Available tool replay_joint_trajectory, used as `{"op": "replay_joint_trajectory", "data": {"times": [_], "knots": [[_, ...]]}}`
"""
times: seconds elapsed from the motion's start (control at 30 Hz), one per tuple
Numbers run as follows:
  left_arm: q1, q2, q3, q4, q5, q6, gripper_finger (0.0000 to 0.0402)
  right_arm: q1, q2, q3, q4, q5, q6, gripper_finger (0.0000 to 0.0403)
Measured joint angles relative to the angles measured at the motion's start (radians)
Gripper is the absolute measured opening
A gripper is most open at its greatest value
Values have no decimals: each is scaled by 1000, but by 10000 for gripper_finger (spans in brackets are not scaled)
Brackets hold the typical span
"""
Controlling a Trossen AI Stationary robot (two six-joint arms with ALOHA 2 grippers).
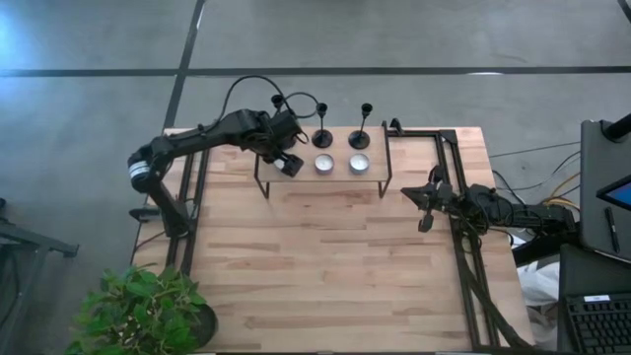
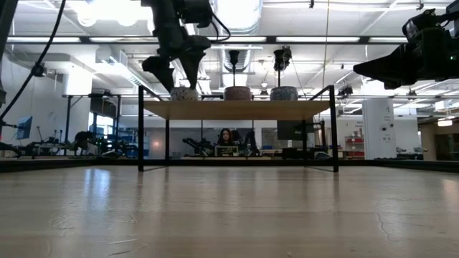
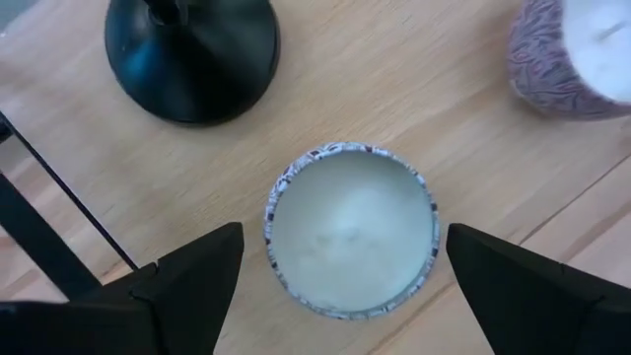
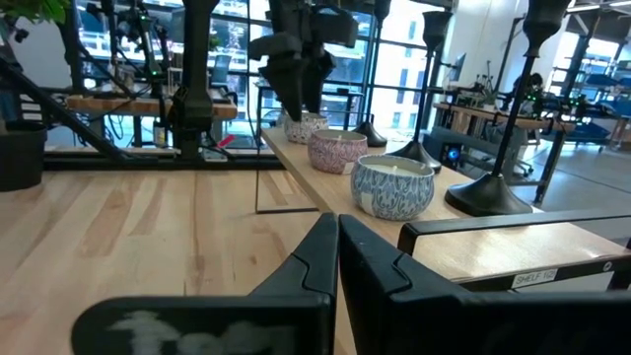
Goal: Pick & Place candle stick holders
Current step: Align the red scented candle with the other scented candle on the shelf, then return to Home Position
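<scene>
We see three candle stick holders standing along the back edge of a raised wooden shelf at the table's far edge. In front of them sit three candle tins. Our left gripper hangs right above the leftmost tin, fingers spread wide on either side, gripping nothing. Our right gripper waits by the table's right edge, fingers pressed together.
</scene>
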Motion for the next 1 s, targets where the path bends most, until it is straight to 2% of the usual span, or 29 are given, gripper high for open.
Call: {"op": "replay_joint_trajectory", "data": {"times": [0.3, 0.53, 0.67, 0.77, 0.87, 0.93, 1.0], "knots": [[0, -52, 0, 17, 21, -8, 360, 0, 0, 0, 0, 0, 0, 9], [-1, -149, 1, 149, 87, -26, 360, 0, 0, 0, 0, 0, 0, 9], [-18, -229, 2, 222, 90, -39, 360, 0, 0, 0, 0, 0, 0, 9], [-44, -291, 2, 269, 91, 33, 360, 0, 0, 0, 0, 0, -1, 9], [-94, -354, 0, 305, 90, 180, 360, 0, 0, 0, 0, 0, -1, 9], [-155, -406, -29, 386, 90, 282, 360, 0, 0, 0, 0, 0, 0, 9], [-233, -468, -113, 522, 91, 397, 360, 0, 0, 0, 0, 0, -1, 9]]}}
